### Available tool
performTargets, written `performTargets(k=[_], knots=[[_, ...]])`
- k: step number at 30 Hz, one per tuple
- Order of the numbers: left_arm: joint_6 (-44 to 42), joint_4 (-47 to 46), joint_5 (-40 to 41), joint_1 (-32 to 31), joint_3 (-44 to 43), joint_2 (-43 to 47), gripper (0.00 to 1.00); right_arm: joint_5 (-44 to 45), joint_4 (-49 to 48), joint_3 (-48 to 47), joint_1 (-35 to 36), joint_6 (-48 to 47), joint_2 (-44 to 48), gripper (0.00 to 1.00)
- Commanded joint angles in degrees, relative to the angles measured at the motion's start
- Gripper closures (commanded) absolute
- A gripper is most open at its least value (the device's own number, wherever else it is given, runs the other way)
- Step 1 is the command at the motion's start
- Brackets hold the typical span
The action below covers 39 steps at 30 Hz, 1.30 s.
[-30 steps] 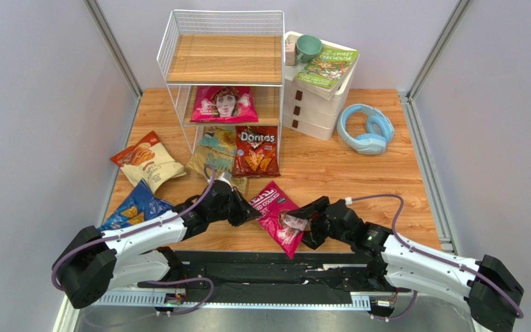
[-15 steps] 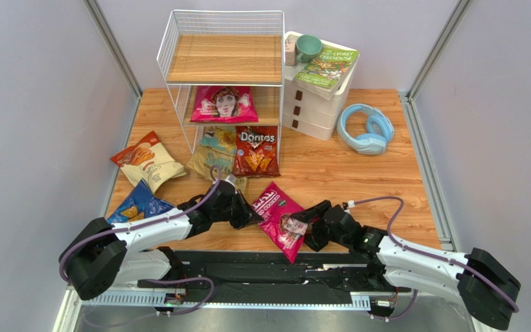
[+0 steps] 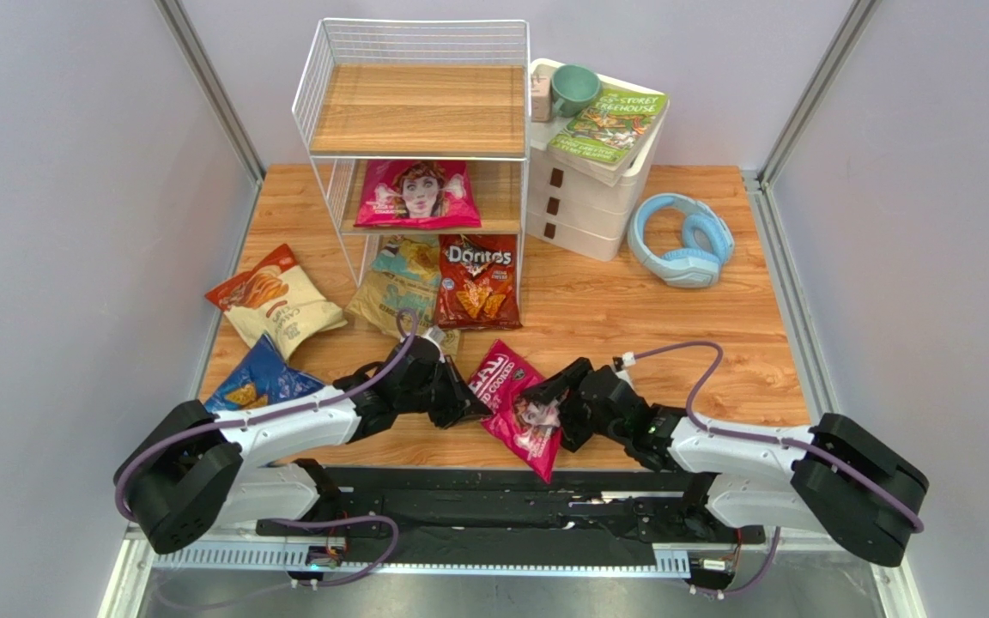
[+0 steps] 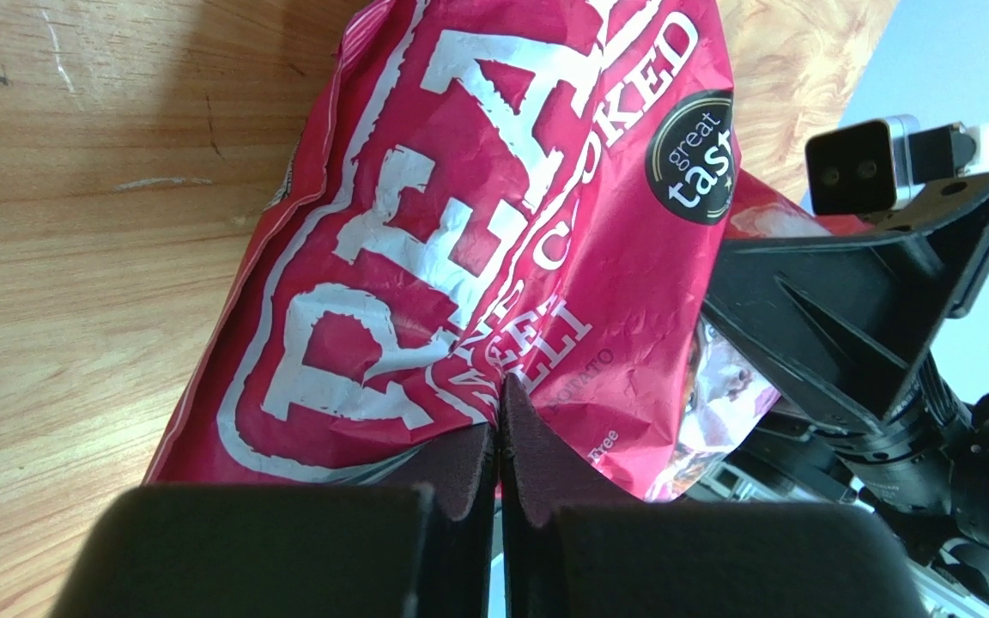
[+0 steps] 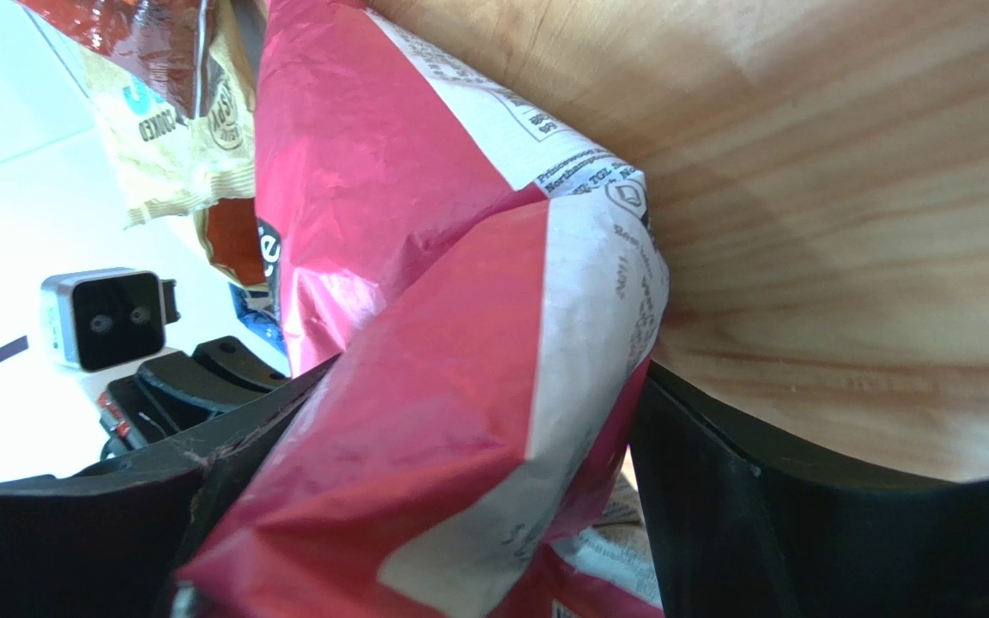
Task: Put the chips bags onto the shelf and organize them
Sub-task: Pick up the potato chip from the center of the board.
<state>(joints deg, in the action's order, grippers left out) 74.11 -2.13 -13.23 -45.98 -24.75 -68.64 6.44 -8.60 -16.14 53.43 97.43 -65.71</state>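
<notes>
A magenta chips bag (image 3: 510,402) lies at the table's near edge between my two grippers. My left gripper (image 3: 465,393) is shut on its left edge; in the left wrist view the pads (image 4: 468,474) pinch the foil of the bag (image 4: 461,232). My right gripper (image 3: 551,402) grips the bag's right side; in the right wrist view the bag (image 5: 461,425) fills the gap between both fingers (image 5: 771,515). The shelf (image 3: 332,77) holds a second magenta bag (image 3: 419,193) on its middle tier. The red Doritos (image 3: 478,281) and tan-and-teal bag (image 3: 397,290) lie at its bottom tier.
An orange-and-cream bag (image 3: 274,299) and a blue Doritos bag (image 3: 255,384) lie on the table at the left. A white drawer unit (image 3: 590,193) with a green book (image 3: 609,125) and a mug (image 3: 575,88) stands right of the shelf. Blue headphones (image 3: 680,241) lie further right.
My right gripper has moved left and slightly away from the near edge with the magenta bag, bunching it toward my left gripper. The left gripper has barely shifted.
</notes>
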Motion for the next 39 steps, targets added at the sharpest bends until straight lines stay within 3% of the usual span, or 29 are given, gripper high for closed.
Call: performTargets(k=[1,5,7,11,14,15,18,22,28,31,35,39], knots=[[-1.7,-0.9,-2.3,-0.3,-1.5,-0.3,1.0,0.2,-5.5,-2.1,-0.1,-3.5,-1.7,0.22],[-2.1,-0.7,-2.1,-0.3,-1.8,-0.3,1.0,0.2,-6.0,-2.2,-0.2,-4.6,-1.7,0.29],[-2.8,-0.1,-1.9,-0.2,-2.5,-0.1,1.0,0.1,-6.1,-2.1,-0.3,-5.3,-1.5,0.44],[-5.1,5.4,-1.4,0.2,-5.2,0.5,1.0,-1.2,-3.4,-2.8,-0.1,-7.9,0.4,0.87],[-8.4,13.0,-0.5,1.0,-9.9,1.8,1.0,-2.3,2.5,-3.8,-0.2,-10.6,4.6,0.98],[-9.9,15.5,0.7,1.3,-12.4,2.2,1.0,-2.5,3.7,-3.8,-0.2,-11.1,7.8,1.0],[-13.0,27.1,5.5,3.3,-17.5,5.2,0.86,-1.3,10.3,-4.7,-0.3,-12.9,15.1,1.0],[-16.6,40.7,13.1,7.2,-21.3,14.0,0.56,-1.2,18.3,-8.7,-1.4,-17.2,22.5,1.0],[-16.8,47.6,16.1,12.9,-20.5,24.1,0.5,-9.2,23.2,-22.0,-4.9,-26.2,20.0,1.0],[-16.9,50.4,16.7,14.4,-20.9,23.9,0.5,-13.2,23.7,-29.5,-5.7,-32.0,14.4,1.0],[-17.1,53.2,18.5,15.9,-23.4,22.7,0.51,-18.4,27.5,-47.8,-6.6,-39.7,5.3,1.0],[-16.9,55.1,19.6,18.3,-25.8,24.1,0.51,-22.8,29.1,-60.1,-8.4,-42.8,0.4,1.0]])
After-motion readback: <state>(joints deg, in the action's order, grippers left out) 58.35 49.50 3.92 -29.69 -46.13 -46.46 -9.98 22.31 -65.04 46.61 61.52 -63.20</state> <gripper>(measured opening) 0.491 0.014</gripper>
